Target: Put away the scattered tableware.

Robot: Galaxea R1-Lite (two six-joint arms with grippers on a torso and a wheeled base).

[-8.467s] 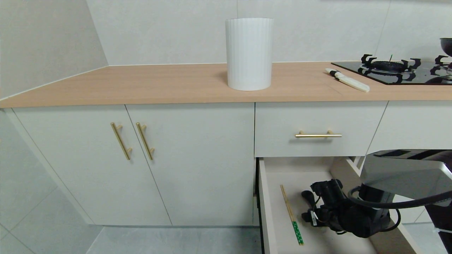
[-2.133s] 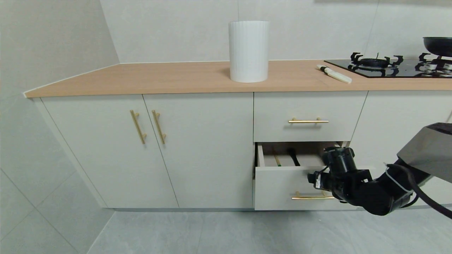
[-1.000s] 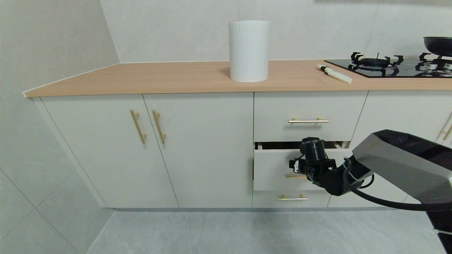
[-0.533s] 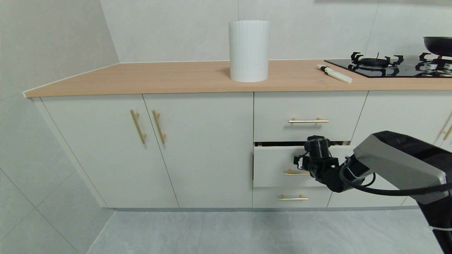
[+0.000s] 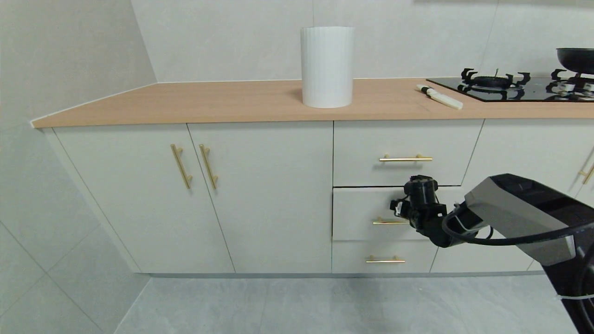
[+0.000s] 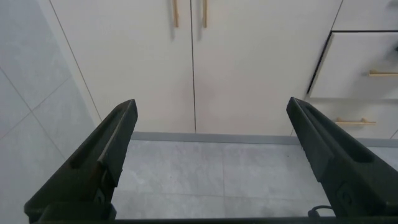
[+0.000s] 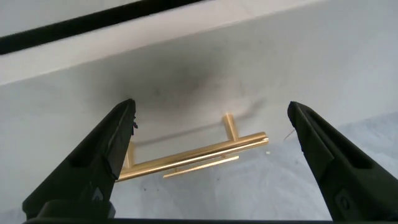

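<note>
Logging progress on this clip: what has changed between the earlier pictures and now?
The right gripper pushed the middle drawer in, from wide open to nearly shut, and is now at its handle, jaws open. The white canister and knife on the counter stayed put.

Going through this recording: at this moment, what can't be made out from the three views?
Head view: the inside of the middle drawer, hidden by its own front.
Right wrist view: whether the right gripper touches the drawer; its open fingers stand either side of the handle, and no contact shows.
Head view: the pan on the stove, cut off by the picture's edge.
Head view: the white utensil on the counter, too small to identify.
</note>
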